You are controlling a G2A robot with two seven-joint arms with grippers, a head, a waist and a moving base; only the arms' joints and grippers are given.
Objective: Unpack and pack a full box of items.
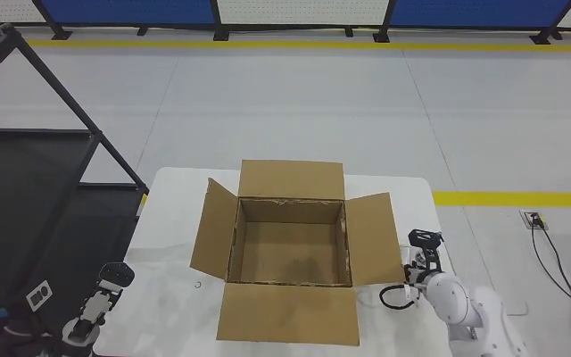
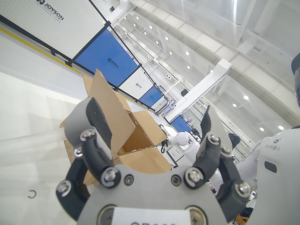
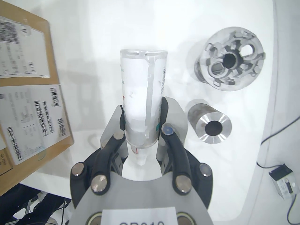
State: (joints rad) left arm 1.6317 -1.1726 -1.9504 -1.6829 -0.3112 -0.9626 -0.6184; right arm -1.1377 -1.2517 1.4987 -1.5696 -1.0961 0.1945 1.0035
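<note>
Right gripper (image 3: pixel 143 107) clamped on bottle (image 3: pixel 141 76) just beside open box (image 1: pixel 290 254) mid-table; hub (image 3: pixel 230 64) and cylinder (image 3: pixel 209 122) stand on table (image 3: pixel 117 12) near bottle. Left gripper (image 2: pixel 150 108) jaws apart

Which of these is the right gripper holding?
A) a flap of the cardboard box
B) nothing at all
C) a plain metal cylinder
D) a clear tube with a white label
D: in the right wrist view the right gripper is shut on either side of the clear tube, while the metal cylinder and the toothed metal part lie apart from it on the table.
</note>
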